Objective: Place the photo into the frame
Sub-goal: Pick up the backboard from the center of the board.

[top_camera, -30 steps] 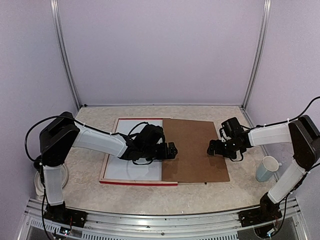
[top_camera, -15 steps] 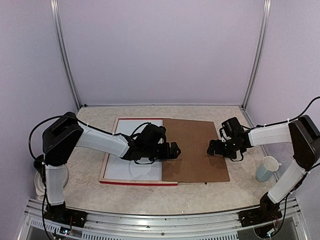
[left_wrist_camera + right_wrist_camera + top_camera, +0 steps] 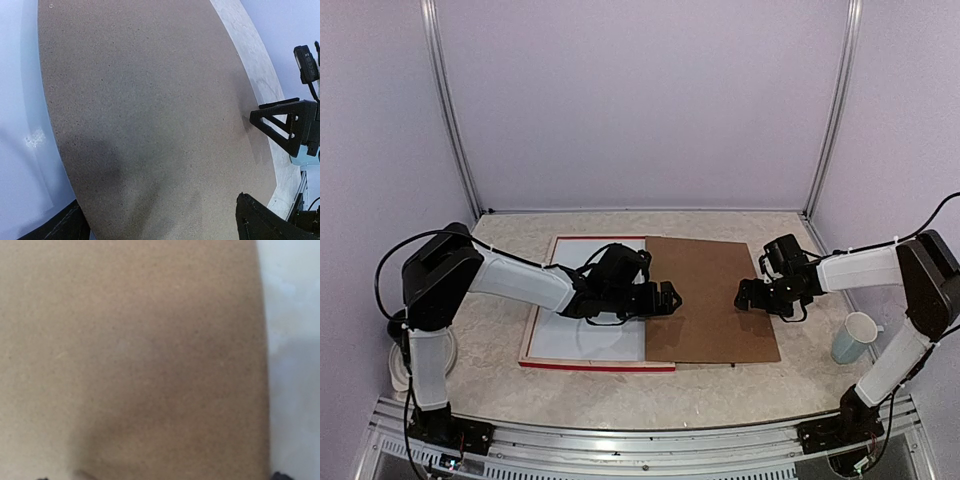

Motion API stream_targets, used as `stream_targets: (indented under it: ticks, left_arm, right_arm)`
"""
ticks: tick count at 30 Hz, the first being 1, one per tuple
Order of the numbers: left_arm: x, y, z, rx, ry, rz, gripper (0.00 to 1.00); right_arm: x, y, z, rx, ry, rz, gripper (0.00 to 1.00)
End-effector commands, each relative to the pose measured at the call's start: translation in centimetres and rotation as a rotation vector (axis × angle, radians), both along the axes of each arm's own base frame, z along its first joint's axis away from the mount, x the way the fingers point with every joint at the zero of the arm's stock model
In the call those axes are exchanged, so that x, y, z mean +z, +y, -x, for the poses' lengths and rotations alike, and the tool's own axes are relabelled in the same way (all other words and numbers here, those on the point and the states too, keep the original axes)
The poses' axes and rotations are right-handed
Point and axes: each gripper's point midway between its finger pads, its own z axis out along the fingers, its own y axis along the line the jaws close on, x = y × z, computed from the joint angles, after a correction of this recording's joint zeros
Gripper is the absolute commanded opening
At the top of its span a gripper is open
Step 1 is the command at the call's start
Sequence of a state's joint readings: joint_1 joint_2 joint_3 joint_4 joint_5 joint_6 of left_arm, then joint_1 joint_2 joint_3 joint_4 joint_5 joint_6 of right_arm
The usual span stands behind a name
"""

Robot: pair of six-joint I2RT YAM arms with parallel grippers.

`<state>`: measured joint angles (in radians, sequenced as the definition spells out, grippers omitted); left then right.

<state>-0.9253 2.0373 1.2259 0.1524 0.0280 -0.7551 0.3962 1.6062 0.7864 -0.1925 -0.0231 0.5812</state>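
The photo does not show in any view. If it is on the table (image 3: 740,385) it is hidden, perhaps under the brown board (image 3: 710,300), so I judge that seating it has not yet been done, or at least cannot be confirmed. The frame (image 3: 590,365) lies flat beneath and behind my left end effector (image 3: 665,298), red rail nearest me, with a white sheet (image 3: 570,340) filling its opening. The board lies flat too. Its left edge overlaps the frame's right part directly under the left end effector, and the rest runs across beneath my right end effector (image 3: 748,297) and onto the table. The left end effector sits low over that seam with its fingers spread wide, gripping nothing. The right one faces it from across the board. Its wrist camera is so close that only board grain, the board's right edge with a strip of table beyond it, and dark slivers in the bottom corners show, so I read it as spread and empty as well. What is left, as I judge it, is to find the photo, lay it into the opening and close the board over it. The board's left edge over the white sheet is the only edge raised enough to get under. There is bare board between the two end effectors and bare table nearer me. A cup (image 3: 855,337) stands outside the right end effector, well apart from the board.
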Motion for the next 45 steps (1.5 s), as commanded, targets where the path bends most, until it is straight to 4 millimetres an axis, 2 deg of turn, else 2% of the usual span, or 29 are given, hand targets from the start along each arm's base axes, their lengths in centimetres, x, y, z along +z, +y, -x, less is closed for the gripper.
stream_targets:
  ticks: [1,10,14,19,26,30,34,39,45]
  left_arm:
    - [6.4,-2.2,0.5,-0.071,-0.085,0.162,0.98]
    - [14.3,-3.6,1.9,-0.109,-0.199,0.266,0.99]
    - [16.8,-4.7,2.6,-0.135,-0.234,0.297,0.99]
    - [18.4,-6.1,3.1,-0.159,-0.253,0.322,0.99]
    - [20.0,-6.9,3.0,-0.162,-0.273,0.364,0.99]
    - [21.1,-7.2,3.0,-0.16,-0.288,0.383,0.99]
    - [20.8,-7.3,2.8,-0.156,-0.283,0.386,0.98]
    - [21.7,-7.6,3.3,-0.17,-0.291,0.42,0.98]
    - [23.9,-8.2,4.1,-0.196,-0.313,0.463,0.98]
  right_arm:
    - [-2.3,0.0,2.5,0.027,0.12,-0.017,0.97]
    - [0.2,1.6,2.7,0.085,0.07,-0.114,0.96]
    - [1.3,2.9,2.9,0.129,0.044,-0.197,0.96]
    - [2.6,4.5,3.1,0.179,0.015,-0.277,0.96]
    - [2.5,5.1,3.2,0.198,0.019,-0.272,0.96]
    - [3.0,4.3,2.7,0.166,-0.005,-0.222,0.96]
    - [3.2,3.6,2.1,0.147,-0.013,-0.172,0.96]
    - [3.1,5.0,2.3,0.185,0.006,-0.227,0.96]
    - [5.1,6.8,2.1,0.228,-0.031,-0.271,0.96]
